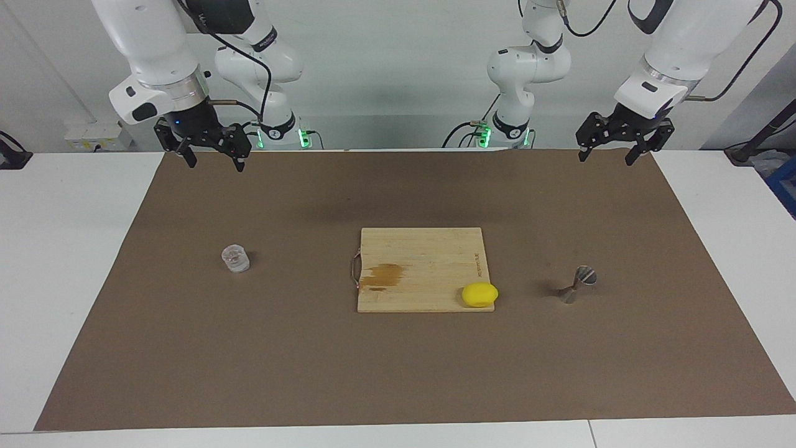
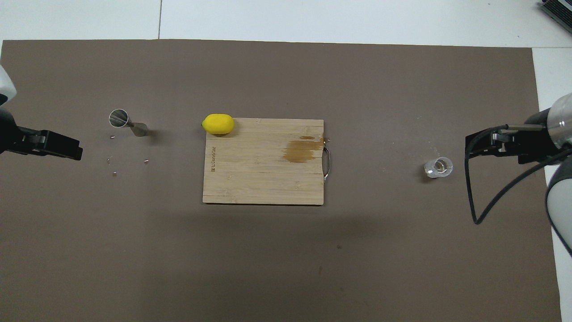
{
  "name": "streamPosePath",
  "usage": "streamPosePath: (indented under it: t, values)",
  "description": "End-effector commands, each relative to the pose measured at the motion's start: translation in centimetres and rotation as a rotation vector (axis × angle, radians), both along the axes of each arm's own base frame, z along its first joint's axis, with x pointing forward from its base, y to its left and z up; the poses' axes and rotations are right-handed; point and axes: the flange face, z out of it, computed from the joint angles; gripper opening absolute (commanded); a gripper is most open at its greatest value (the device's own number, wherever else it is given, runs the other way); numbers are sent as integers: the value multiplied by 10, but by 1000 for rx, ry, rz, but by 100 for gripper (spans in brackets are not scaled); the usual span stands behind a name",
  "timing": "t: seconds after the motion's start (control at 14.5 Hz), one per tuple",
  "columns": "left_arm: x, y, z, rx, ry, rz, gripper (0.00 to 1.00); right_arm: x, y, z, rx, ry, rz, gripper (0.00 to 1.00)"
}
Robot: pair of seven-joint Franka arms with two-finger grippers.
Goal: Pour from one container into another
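Across the facing view we see the right gripper (image 1: 213, 157) raised, fingers spread, empty; the glass cup (image 1: 236, 258) upright toward its end. Cutting board (image 1: 423, 269) mid-mat (lemon (image 1: 479, 294) on its corner), then the jigger (image 1: 577, 284) standing upright; left gripper (image 1: 606, 154) raised, spread, empty.

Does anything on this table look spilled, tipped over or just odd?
Yes. The metal jigger stands upright toward the left arm's end, a few small bits scattered nearer the robots. The wooden cutting board has a brown stain near its handle.
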Motion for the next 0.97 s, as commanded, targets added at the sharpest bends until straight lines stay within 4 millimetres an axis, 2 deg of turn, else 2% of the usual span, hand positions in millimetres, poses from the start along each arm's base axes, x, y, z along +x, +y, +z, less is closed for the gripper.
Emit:
streamPosePath:
  t: [0.0, 0.21, 0.55, 0.9]
  values:
    - [2, 1, 3, -11, -7, -3, 100, -7, -4, 3, 2, -3, 1, 100]
    - [-2, 1, -5, -8, 16, -3, 100, -7, -6, 4, 2, -4, -2, 100]
    - [3, -4, -17, -9, -3, 13, 100, -7, -7, 4, 2, -4, -3, 100]
    - [23, -6, -68, -8, 3, 118, 100, -7, -7, 4, 2, -4, -3, 100]
